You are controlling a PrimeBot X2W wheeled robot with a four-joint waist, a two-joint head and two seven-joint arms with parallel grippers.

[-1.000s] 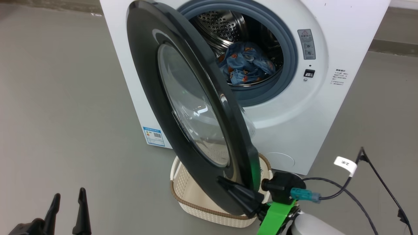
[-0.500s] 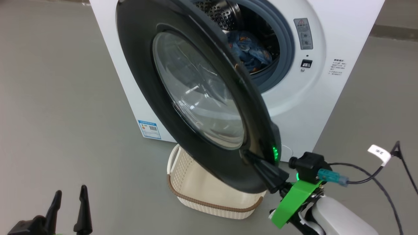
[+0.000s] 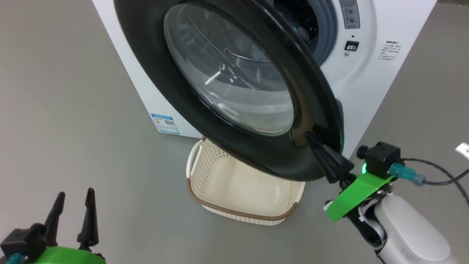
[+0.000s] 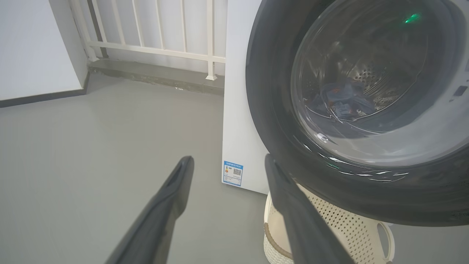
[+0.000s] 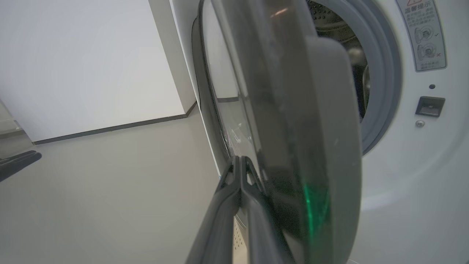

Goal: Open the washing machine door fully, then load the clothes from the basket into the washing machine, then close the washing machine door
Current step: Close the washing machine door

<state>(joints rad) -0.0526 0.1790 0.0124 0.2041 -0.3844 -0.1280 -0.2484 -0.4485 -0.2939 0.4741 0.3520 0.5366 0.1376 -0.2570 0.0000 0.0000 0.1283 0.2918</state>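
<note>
The right hand (image 3: 311, 137), fingers pinched together, presses the washing machine door (image 3: 256, 154) near its free edge; the clothes (image 4: 340, 99) lie inside the drum. Push steadily there until it latches, wary of slipping.

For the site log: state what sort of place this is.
Probably a laundry corner or utility balcony: a white front-loading washing machine stands on a plain grey floor, a perforated laundry basket sits before it, and a white railing runs behind.
</note>
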